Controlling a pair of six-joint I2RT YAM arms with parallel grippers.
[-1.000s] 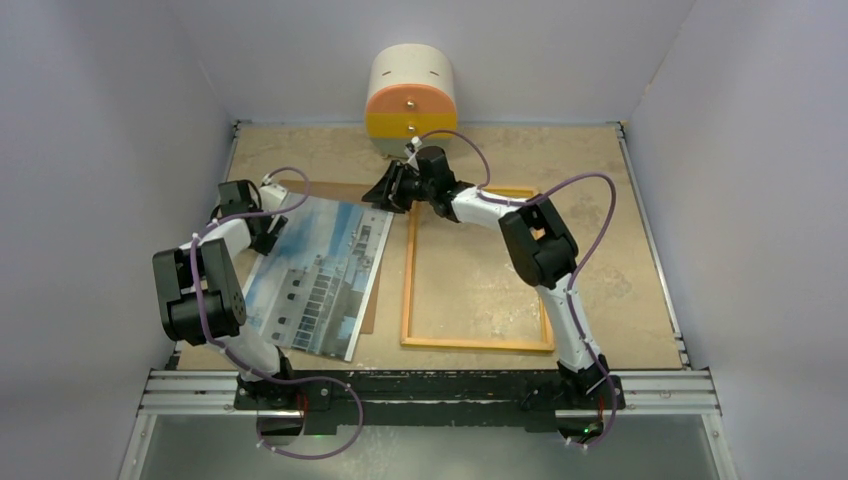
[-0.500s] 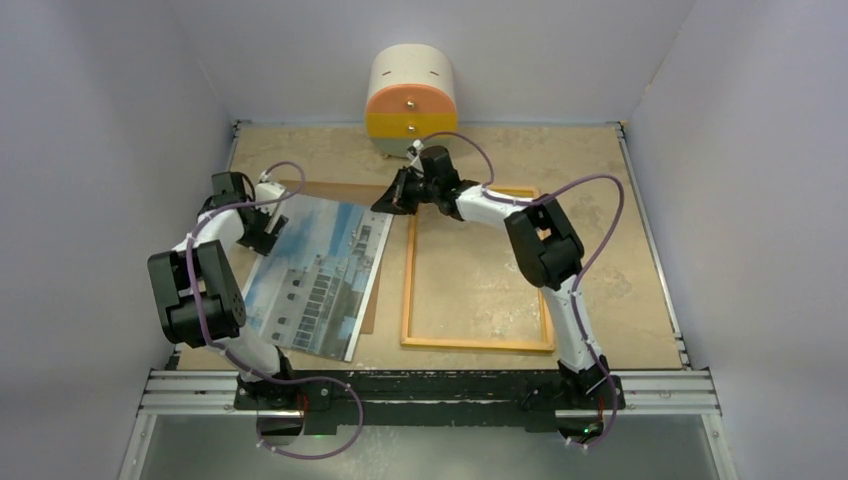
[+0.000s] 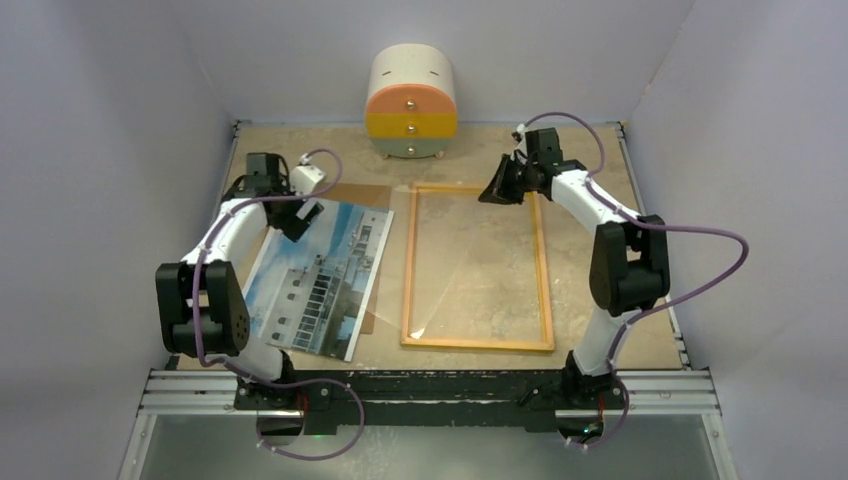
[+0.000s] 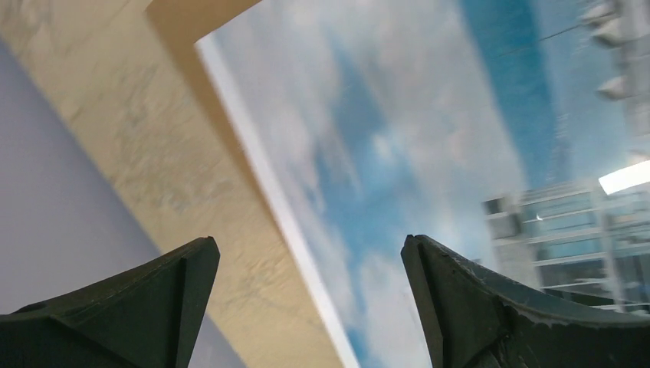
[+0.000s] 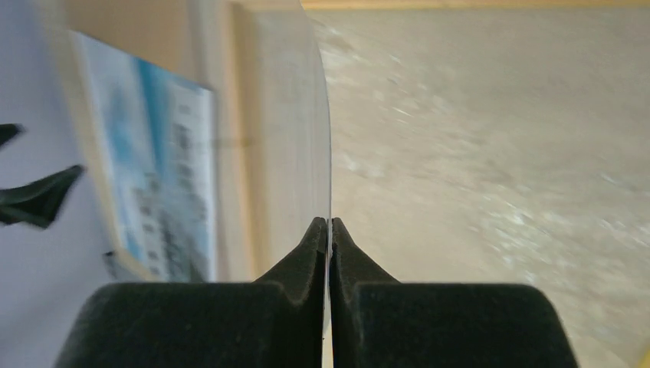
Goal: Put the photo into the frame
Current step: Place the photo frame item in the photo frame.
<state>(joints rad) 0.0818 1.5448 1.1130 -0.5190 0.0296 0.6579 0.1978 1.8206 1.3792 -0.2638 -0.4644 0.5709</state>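
Note:
The photo (image 3: pixel 320 275), a building under blue sky, lies face up at the left on a brown board (image 3: pixel 362 193). My left gripper (image 3: pixel 298 215) hovers open over the photo's far left edge (image 4: pixel 253 153), with nothing between its jaws (image 4: pixel 306 244). The frame (image 3: pixel 477 344) lies flat in the middle, its yellow rim around bare table. My right gripper (image 3: pixel 498 186) is at the frame's far right part, shut on the edge of a thin clear sheet (image 5: pixel 328 153). The sheet bows away from the jaws (image 5: pixel 329 224). A glint marks it near the frame's near left corner (image 3: pixel 426 322).
A round white, orange and yellow drawer unit (image 3: pixel 412 105) stands at the back centre. Grey walls close in the left, right and back. A black rail (image 3: pixel 430 385) runs along the near edge by the arm bases.
My right arm swung from the frame's far left corner to its far right, and its jaws closed on the clear sheet. My left gripper moved toward the back right along the photo's edge and opened wider.

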